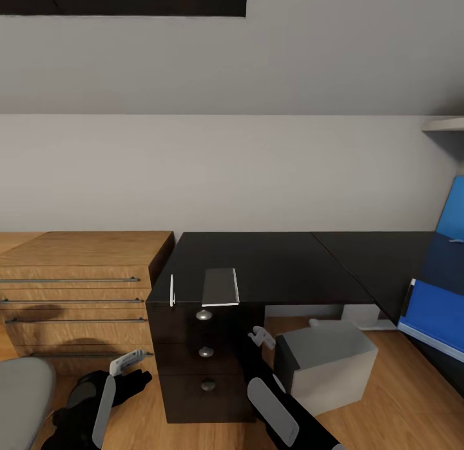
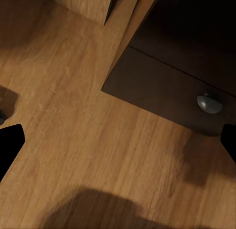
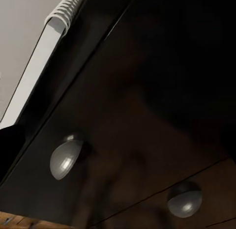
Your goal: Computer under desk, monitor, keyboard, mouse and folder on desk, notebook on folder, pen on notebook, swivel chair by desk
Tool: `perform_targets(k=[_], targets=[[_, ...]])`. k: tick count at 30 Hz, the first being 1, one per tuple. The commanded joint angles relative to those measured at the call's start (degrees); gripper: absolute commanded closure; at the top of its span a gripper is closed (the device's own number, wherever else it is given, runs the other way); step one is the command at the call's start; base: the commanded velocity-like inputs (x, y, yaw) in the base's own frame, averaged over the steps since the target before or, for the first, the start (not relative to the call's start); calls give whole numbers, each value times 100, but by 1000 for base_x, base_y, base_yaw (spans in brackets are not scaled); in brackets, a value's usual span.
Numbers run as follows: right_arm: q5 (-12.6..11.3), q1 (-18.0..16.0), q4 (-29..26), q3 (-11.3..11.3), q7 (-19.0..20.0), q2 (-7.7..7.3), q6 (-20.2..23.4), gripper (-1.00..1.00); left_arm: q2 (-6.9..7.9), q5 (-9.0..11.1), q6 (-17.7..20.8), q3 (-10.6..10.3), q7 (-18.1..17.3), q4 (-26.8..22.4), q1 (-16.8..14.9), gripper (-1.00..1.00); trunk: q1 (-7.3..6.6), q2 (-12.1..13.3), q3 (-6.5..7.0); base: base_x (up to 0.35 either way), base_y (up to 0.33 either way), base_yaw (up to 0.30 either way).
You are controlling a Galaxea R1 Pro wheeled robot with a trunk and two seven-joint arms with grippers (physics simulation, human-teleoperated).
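I have my right tool (image 1: 261,336) raised in front of the black drawer unit (image 1: 205,360), just below the edge of the worktop (image 1: 283,263); it carries nothing, though I cannot tell how far its fingers are parted. Above and a little to its left, the notebook (image 1: 220,287) lies at the worktop's front edge, with the pen (image 1: 172,290) further left beside it. The computer (image 1: 330,363) sits on the floor just to the tool's right, under the worktop. The folder (image 1: 435,316) lies far to its right. My left tool (image 1: 127,361) hangs low near the floor, empty, beside the wooden chest (image 1: 77,295); its opening I cannot judge. The chair (image 1: 22,398) seat shows at its left.
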Motion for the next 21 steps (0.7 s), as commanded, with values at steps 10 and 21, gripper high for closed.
perform_targets(k=[10,21], targets=[[-48,-7,-11,34,13,-1,-44,-100,-4,19,23,10,19,-5,-5,-100,-133,238,101,0,0,0],[-48,-7,-12,28,19,-7,-46,-100,-4,15,16,11,21,-5,-5,-100,-374,679,299,0,0,0]])
